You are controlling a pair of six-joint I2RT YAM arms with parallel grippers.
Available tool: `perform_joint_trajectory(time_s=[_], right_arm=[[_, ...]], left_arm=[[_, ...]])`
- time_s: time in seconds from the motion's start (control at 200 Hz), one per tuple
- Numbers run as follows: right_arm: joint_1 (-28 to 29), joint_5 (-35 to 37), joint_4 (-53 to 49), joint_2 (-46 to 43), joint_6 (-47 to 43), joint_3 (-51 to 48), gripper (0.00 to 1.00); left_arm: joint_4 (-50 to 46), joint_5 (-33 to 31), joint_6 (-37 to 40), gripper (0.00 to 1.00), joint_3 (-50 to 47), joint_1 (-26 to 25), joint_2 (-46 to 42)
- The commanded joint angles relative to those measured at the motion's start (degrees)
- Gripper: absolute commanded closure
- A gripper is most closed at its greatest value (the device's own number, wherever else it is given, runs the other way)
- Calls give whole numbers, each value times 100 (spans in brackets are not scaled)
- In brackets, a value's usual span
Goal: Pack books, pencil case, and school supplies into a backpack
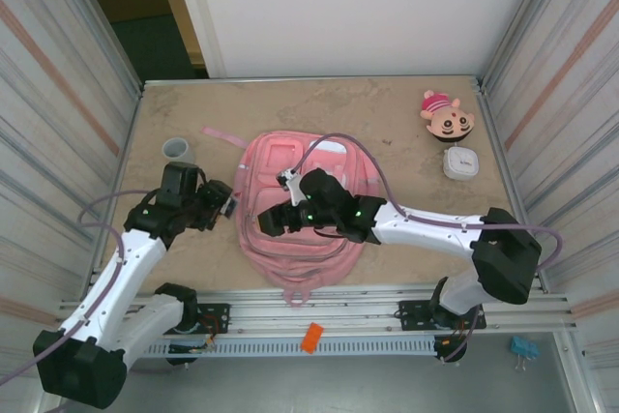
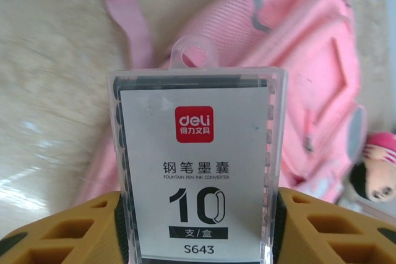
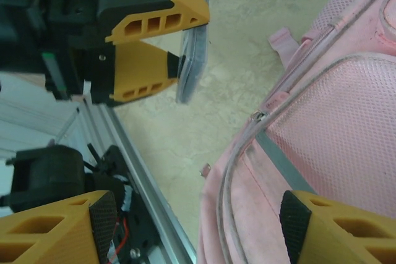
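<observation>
Left tool (image 2: 197, 230) pinches the ink box (image 2: 195, 153) by its side edges; I think it is light, stiff and slippery.

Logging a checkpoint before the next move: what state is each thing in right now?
backpack: lying flat on the table, front up.
ink cartridge pack: held up beside the backpack.
left gripper: shut on the ink cartridge pack.
right gripper: open, empty, over the backpack's edge.
grey cup: upright, mouth up.
plush head: lying face up.
</observation>
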Motion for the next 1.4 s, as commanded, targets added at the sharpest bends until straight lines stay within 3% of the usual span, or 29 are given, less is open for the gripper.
perform_joint_trajectory(time_s=[0.0,0.225,0.461,0.702,0.837,0.977,1.137,1.393], right_arm=[[44,-84,637,183,546,-22,29],[35,129,756,426,547,159,32],[-57,641,916,451,576,99,43],[-121,744,1096,303,542,-13,77],[-143,770,1144,79,489,-195,87],[-177,809,1056,-199,408,-334,91],[-338,891,819,-657,427,-685,91],[-1277,554,-76,-2037,426,-1512,91]], left_arm=[[637,259,-656,46,-27,-204,-65],[1016,226,-1099,46,-61,-821,-58],[1452,227,-1500,46,-270,-1235,-78],[1742,229,-1719,46,-260,-1447,54],[1762,230,-1682,44,-196,-1469,124],[1642,123,-1492,32,-141,-1463,171],[878,-471,-620,17,227,-1483,160],[-255,-1704,2184,20,884,-1581,211]])
